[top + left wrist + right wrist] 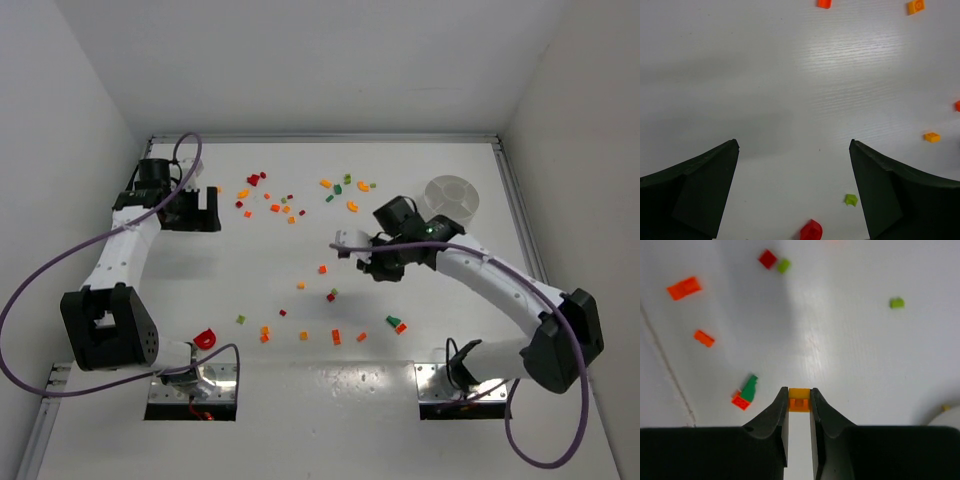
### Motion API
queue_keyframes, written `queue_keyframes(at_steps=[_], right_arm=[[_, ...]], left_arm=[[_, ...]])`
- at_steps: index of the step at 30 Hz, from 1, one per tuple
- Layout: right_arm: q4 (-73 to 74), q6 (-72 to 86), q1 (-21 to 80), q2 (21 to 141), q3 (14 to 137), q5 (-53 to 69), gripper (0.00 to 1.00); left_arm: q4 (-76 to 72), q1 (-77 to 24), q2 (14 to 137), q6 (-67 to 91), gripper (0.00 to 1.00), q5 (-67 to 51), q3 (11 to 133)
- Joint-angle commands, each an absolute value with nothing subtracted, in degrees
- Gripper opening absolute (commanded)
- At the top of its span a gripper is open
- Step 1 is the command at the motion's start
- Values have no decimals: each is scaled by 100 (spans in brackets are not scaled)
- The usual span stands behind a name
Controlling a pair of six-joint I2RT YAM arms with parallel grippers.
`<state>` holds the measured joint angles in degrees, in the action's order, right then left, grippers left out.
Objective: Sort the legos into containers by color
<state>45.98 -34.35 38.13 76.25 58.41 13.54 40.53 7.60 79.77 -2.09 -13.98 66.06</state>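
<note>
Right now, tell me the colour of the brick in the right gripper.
Orange: the brick shows best in the right wrist view.

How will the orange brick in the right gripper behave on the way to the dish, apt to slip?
The orange brick looks hard and probably very light, so it should not deform. It is pinched only at the very tips of the right gripper, so a jolt might twist it or pop it out.

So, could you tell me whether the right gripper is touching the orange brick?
Touching. The right wrist view shows the orange brick pinched between the two fingertips of the right gripper, with no gap on either side.
</note>
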Motion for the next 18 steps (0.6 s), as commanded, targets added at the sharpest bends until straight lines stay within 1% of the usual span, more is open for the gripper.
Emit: queue_keyframes(at_steps=[1,6,7,11,14,18], right_arm=[[4518,-3016,3078,7733,6072,1195,2],[4465,-2593,1865,8041,6529,1266,0],[4465,-2532,1472,8042,6530,1266,0],[4281,-2076,645,8174,6583,1318,0],[4157,-1864,222,8410,6714,1266,0],[3781,-1364,-97,8596,6978,1135,0]], left_arm=[[3999,826,7752,-141,99,-1477,6820],[3999,826,7752,-141,99,-1424,6873],[3999,826,7752,-141,99,-1424,6873],[3999,826,7752,-88,99,-1424,6873],[3999,826,7752,17,99,-1477,6820],[3885,826,7752,70,99,-1477,6707]])
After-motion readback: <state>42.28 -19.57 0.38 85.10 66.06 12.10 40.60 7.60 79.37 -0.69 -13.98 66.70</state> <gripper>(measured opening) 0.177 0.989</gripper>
